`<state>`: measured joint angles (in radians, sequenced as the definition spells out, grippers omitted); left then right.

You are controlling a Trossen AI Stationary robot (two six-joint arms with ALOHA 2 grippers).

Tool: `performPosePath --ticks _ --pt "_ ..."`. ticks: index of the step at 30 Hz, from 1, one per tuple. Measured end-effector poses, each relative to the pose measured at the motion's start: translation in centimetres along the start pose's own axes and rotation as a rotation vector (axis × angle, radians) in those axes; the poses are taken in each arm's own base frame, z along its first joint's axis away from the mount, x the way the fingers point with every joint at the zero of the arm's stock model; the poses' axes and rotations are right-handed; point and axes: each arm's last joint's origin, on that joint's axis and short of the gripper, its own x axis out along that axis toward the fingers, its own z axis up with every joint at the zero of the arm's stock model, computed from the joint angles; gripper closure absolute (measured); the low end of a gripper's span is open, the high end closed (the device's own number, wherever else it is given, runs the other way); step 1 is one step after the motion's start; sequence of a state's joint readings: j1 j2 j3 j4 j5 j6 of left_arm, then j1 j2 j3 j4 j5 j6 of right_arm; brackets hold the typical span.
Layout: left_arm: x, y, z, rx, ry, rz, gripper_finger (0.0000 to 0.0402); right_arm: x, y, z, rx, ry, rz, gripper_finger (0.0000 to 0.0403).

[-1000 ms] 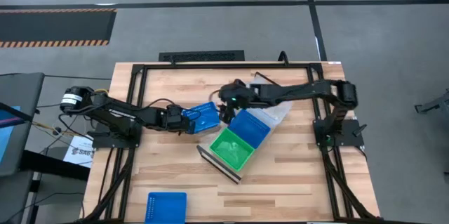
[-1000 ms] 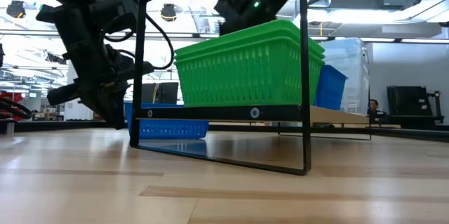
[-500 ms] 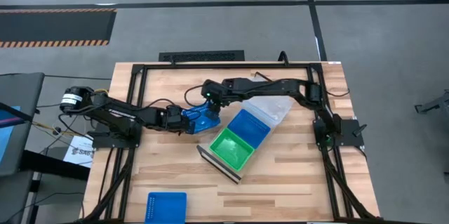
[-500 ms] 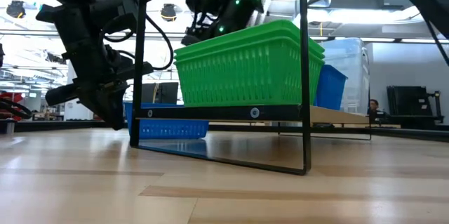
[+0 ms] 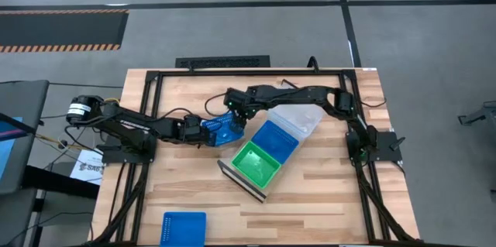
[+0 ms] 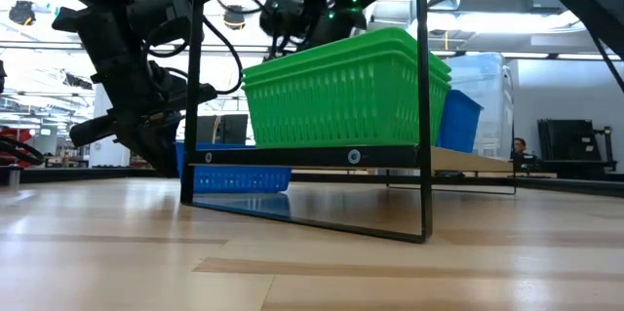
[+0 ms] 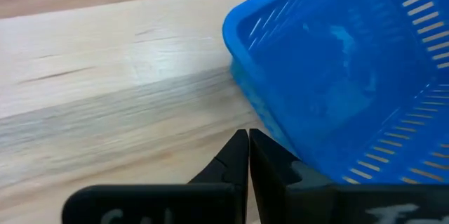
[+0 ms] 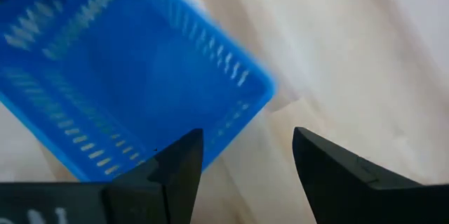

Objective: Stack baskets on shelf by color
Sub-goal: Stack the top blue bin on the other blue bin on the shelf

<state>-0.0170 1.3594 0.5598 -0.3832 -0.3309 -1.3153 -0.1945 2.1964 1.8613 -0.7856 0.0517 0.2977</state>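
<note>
Two black jointed arms with looping black cables, a small green light, tapered dark fingers (image 8: 175, 171).

Right arm hides part of the clear baskets (image 5: 306, 120).

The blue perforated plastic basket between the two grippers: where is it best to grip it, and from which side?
Probably the rim wall of the blue perforated plastic basket nearest the open right gripper, approached from above. The basket lies open side up on the slatted wooden table, so one finger can go inside the thin wall and one outside. The shut left gripper sits at the opposite side.
</note>
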Motion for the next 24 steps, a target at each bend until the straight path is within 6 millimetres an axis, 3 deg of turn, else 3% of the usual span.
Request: performPosePath --ticks 7,12,18,24 --pt "0.0 0.0 0.0 0.004 -0.011 0.002 0.0401 1.7 0.1 -0.5 -0.003 0.047 0.006 0.0163" --pt "0.0 0.0 0.0 0.004 -0.014 0.002 0.0401 1.6 0.0 -0.4 0.009 0.038 0.013 0.0178" --pt "0.0 0.0 0.0 0.003 -0.015 0.003 0.0401 1.7 -0.5 -0.3 0.033 0.048 0.032 0.0261" --pt "0.0 0.0 0.1 0.002 -0.027 0.006 0.0401 1.7 -0.7 -0.1 0.036 0.034 0.037 0.0380"
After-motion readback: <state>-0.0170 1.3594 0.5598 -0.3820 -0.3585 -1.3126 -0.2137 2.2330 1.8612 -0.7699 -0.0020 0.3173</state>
